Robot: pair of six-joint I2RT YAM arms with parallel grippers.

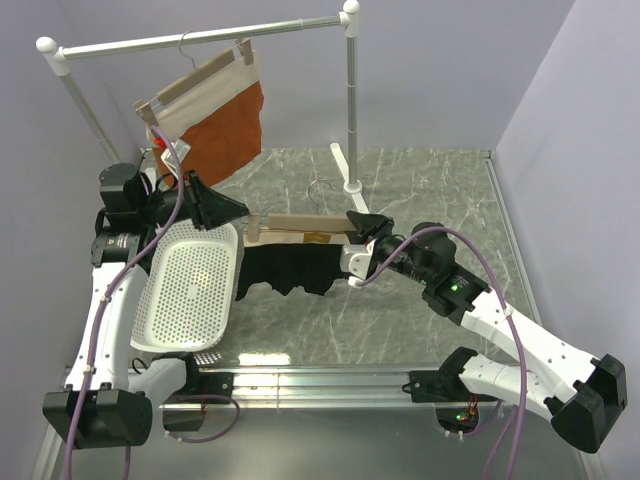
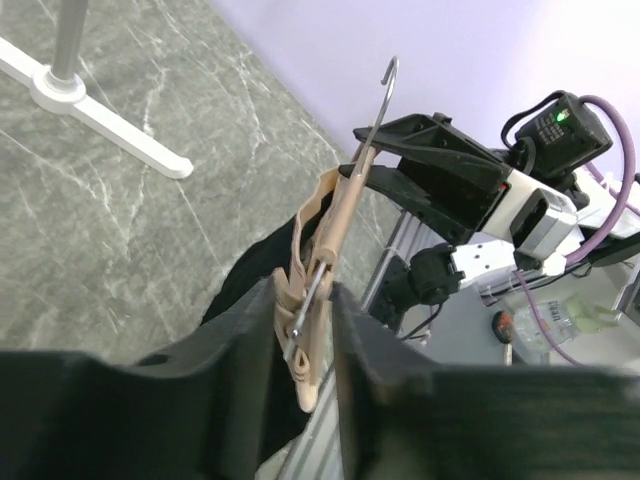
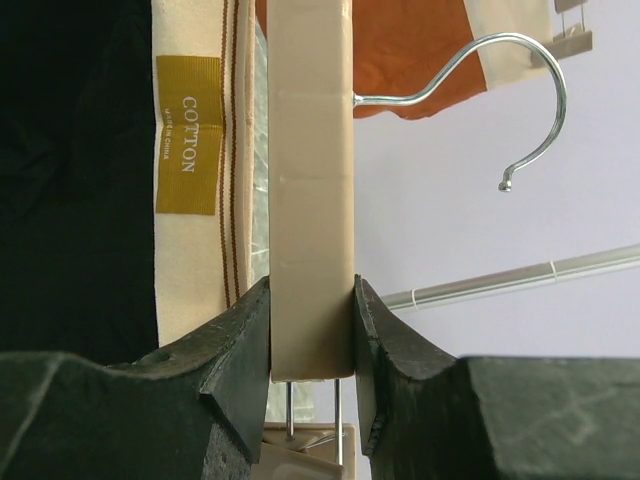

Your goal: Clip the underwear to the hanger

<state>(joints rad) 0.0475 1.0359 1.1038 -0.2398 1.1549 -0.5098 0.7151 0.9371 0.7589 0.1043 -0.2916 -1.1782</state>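
hanger (image 1: 303, 222) held at right end only, left claw (image 2: 305, 335) open at left clip, right claw (image 3: 312, 345) pinching the bar, underwear (image 1: 288, 268) hanging below

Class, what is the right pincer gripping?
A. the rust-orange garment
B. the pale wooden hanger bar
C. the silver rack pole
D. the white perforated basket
B: in the right wrist view the right pincer is shut on the pale wooden hanger bar, a finger on each side.
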